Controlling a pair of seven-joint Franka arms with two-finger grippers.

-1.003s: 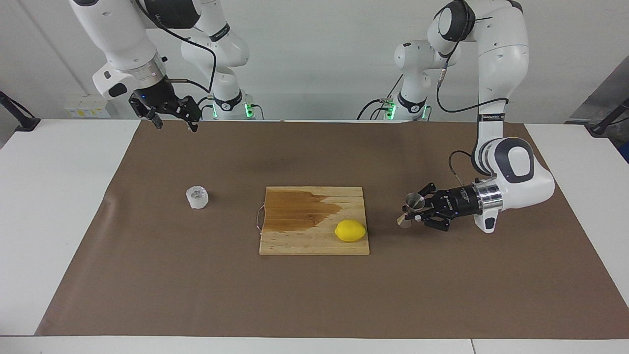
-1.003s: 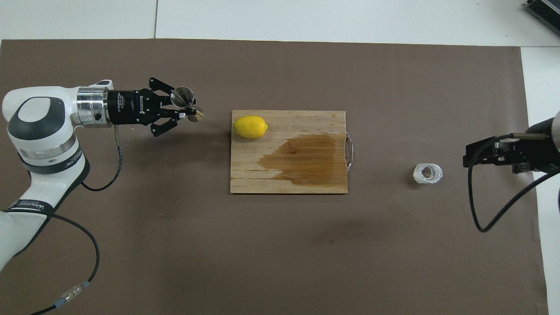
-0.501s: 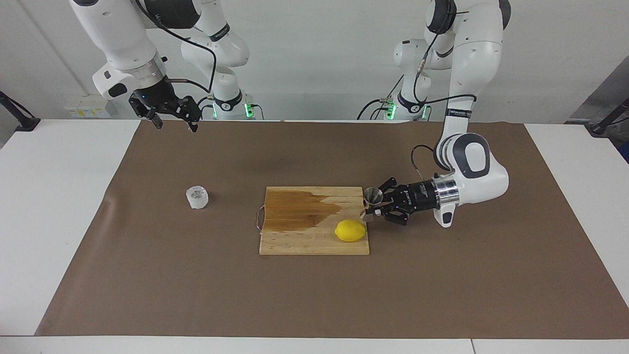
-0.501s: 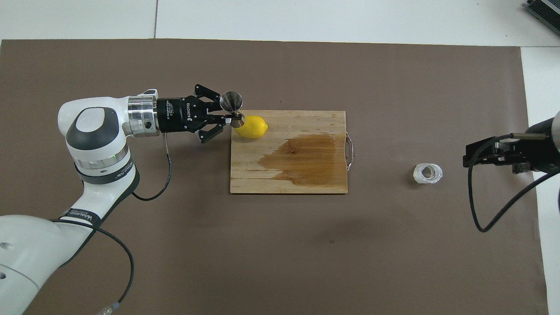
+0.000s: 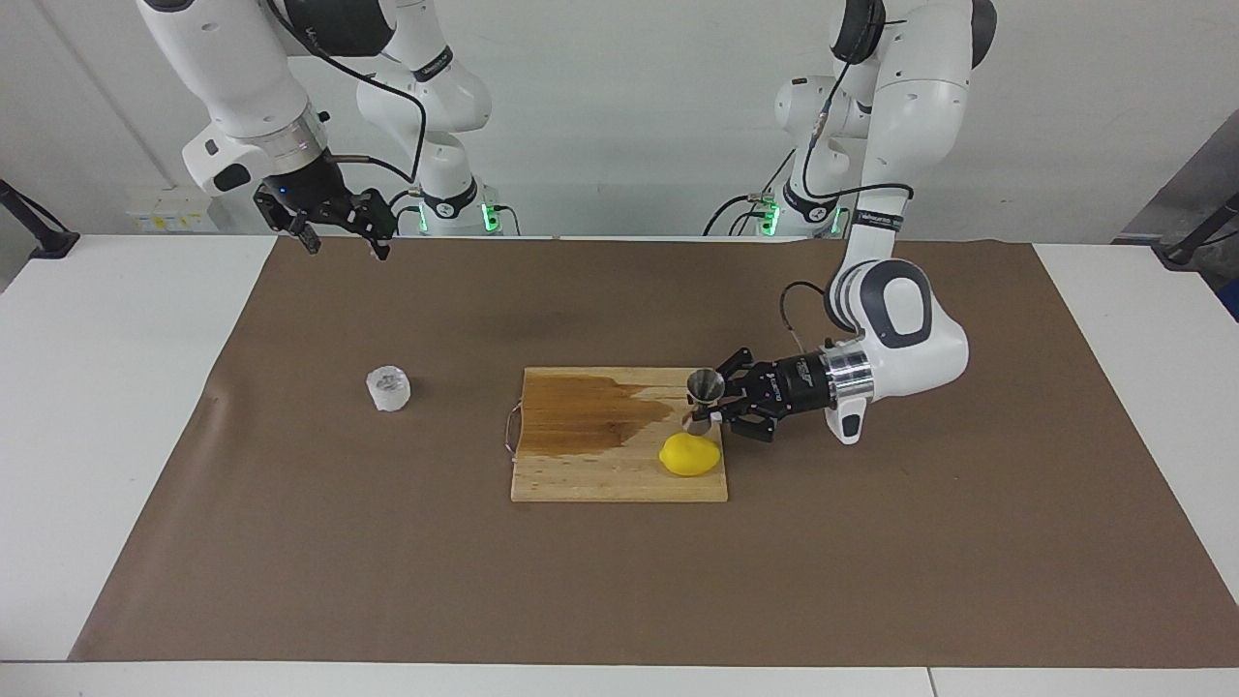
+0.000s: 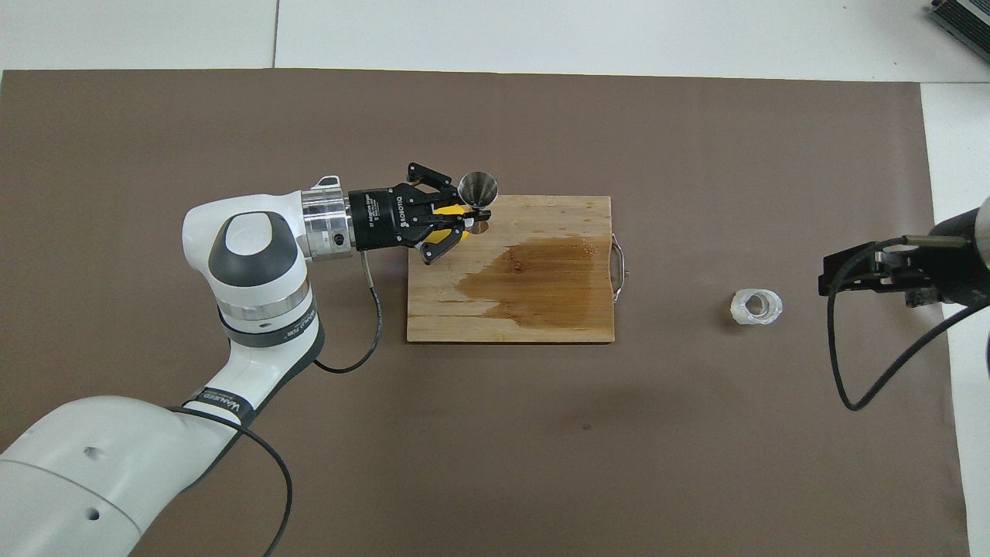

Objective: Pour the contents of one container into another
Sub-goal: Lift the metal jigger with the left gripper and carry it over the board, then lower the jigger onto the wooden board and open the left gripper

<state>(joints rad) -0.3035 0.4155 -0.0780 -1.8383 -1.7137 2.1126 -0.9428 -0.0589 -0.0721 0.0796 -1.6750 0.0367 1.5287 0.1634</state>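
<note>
Left gripper (image 5: 711,410) is pinching the steel jigger (image 5: 705,387) at its narrow waist, fingers pressed onto it from both sides. Jigger is being held upright in the air, open cone up, at centre right of the facing view; in the overhead view the jigger (image 6: 477,188) is sitting at upper centre, over the corner of the wooden cutting board (image 6: 541,317) toward the left arm's end, with the left gripper (image 6: 468,219) covering most of the lemon (image 6: 446,210).

Lemon (image 5: 689,454) is lying on the cutting board (image 5: 581,474), just below the held jigger in the facing view. A dark wet patch (image 6: 534,271) is spreading over the middle of the board.

Clear glass cup (image 5: 388,388) is standing on the brown mat (image 5: 387,542) at centre left of the facing view, well apart from the board, toward the right arm's end; cup (image 6: 756,306) at centre right in the overhead view.

Right gripper (image 5: 341,244) is hanging raised at upper left of the facing view, fingers spread, holding nothing; right gripper (image 6: 831,280) at the right edge overhead; this arm is waiting
</note>
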